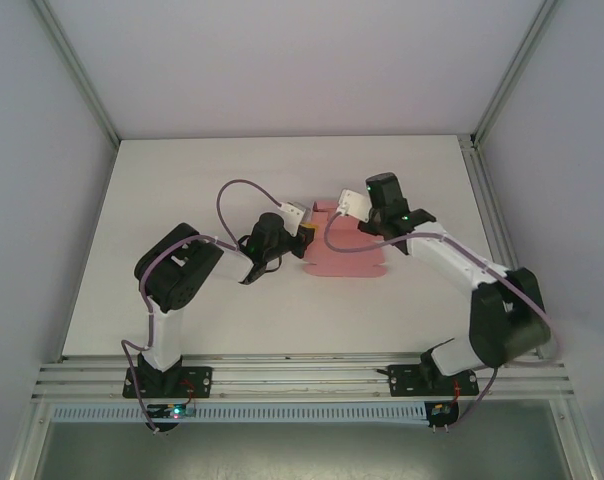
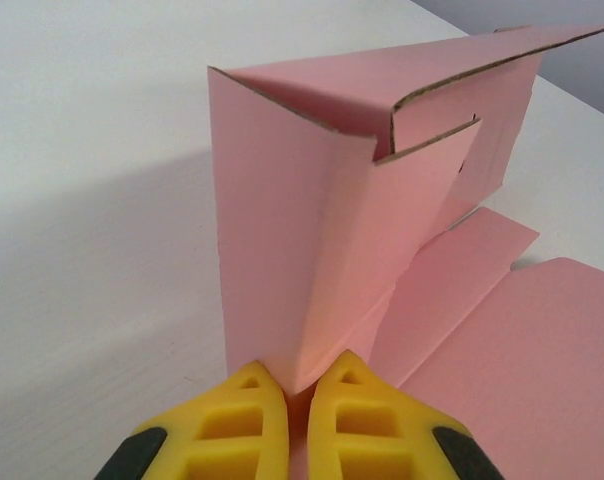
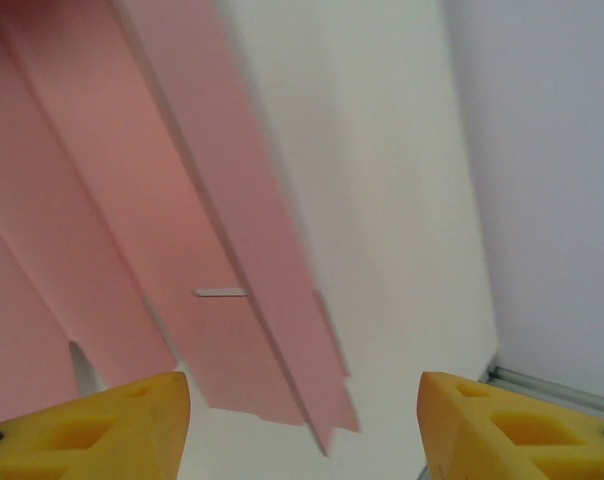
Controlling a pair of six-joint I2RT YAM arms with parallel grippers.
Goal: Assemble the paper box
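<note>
The paper box (image 1: 347,258) is a pale-pink die-cut sheet lying mid-table, partly folded up at its left end. In the left wrist view a raised wall (image 2: 282,250) with a folded flap stands upright, and flat panels (image 2: 522,360) spread to the right. My left gripper (image 2: 297,385) is shut on the lower corner of that raised wall; from above it sits at the sheet's left edge (image 1: 309,231). My right gripper (image 3: 302,388) is partly open and holds nothing; it hovers over the sheet's far edge (image 1: 334,212). Its view catches blurred pink panels (image 3: 132,200) with a small slot (image 3: 222,292).
The white table (image 1: 182,180) is bounded by grey enclosure walls and aluminium posts. A metal rail (image 1: 302,372) runs along the near edge by the arm bases. Another rail (image 3: 557,388) runs along the table's right side.
</note>
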